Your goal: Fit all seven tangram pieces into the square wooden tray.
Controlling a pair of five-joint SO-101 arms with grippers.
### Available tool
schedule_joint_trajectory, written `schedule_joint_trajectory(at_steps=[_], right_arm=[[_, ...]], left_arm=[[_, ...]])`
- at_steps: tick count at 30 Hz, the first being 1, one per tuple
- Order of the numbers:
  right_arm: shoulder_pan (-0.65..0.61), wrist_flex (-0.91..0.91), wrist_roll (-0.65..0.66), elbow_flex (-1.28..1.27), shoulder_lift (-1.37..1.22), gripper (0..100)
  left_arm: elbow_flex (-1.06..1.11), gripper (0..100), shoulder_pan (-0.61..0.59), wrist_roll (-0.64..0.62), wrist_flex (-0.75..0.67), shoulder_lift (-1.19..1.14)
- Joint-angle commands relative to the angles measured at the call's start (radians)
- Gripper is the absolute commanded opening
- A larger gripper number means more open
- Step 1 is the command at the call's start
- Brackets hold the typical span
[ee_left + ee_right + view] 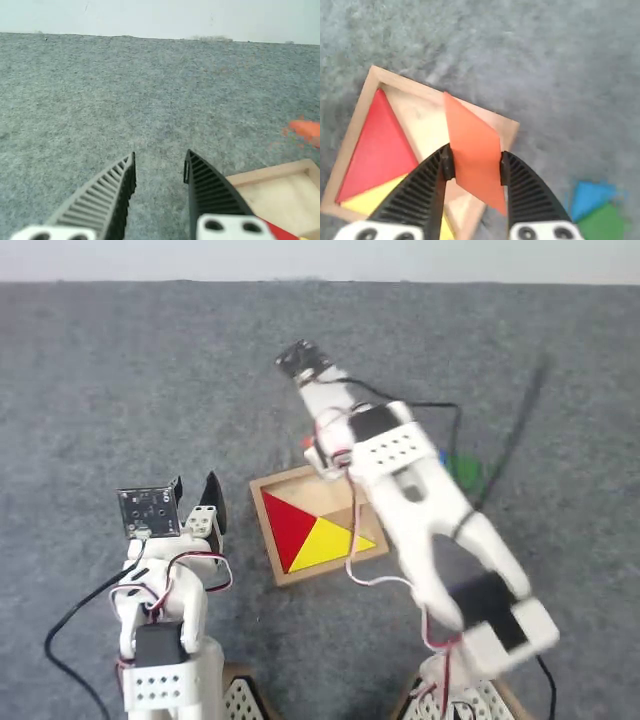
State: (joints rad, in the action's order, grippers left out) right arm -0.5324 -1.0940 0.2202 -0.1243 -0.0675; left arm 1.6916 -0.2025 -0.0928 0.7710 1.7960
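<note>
Nearest us, the left gripper [195, 482] hangs over the grey table [120, 370], just beside the tray's [263, 530] left rim. Its own wrist view shows the gripper [160, 155] spread, with bare table between the ribbed black fingers [117, 192]. One corner of the tray [265, 172] and a sliver of the red triangle [275, 231] sit close by.

From above, we see the red triangle [285, 525] lying flat in the tray against the left rim. The yellow triangle [325, 545] is edge to edge with it along the near side. A small wood-coloured triangle lies against the yellow one, and the rest of the tray floor is bare wood.

The right arm [420, 500] stretches across the tray's right side and hides its far corner in the high view, where the piece it carries is just a speck of orange [308, 445]. The right wrist view gives us more. The right gripper [475, 152] pinches an orange parallelogram [470, 130] by its two long edges, over the tray's [410, 85] far rim. Part of the piece is over bare wood and part is past the rim. We cannot tell whether it touches the wood. The red triangle [375, 145] and the yellow one [370, 200] are plain there too. In the left wrist view the same piece is an orange blur [305, 129] beyond the tray.

Farther right, outside the tray, a blue piece [590, 195] and a green piece [602, 222] lie on the table touching each other. From above, the arm half covers the blue [441, 455] and green [465, 472].
</note>
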Motion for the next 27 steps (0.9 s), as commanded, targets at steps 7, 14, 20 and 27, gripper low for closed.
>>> schedule_joint_trajectory(at_steps=[7, 14, 20, 27], right_arm=[[0.484, -0.285, 0.238, -0.104, 0.294, 3.7], [0.949, -0.036, 0.436, -0.431, 0.338, 3.7], [1.17, 0.091, 0.494, -0.575, 0.338, 4.2], [1.265, 0.157, 0.502, -0.624, 0.338, 13.9]], left_arm=[[-0.008, 15, 0.006, 0.012, 0.005, 0.015], [-0.008, 15, 0.006, 0.012, 0.005, 0.015], [-0.008, 15, 0.006, 0.012, 0.005, 0.015], [-0.008, 15, 0.006, 0.012, 0.015, 0.015]])
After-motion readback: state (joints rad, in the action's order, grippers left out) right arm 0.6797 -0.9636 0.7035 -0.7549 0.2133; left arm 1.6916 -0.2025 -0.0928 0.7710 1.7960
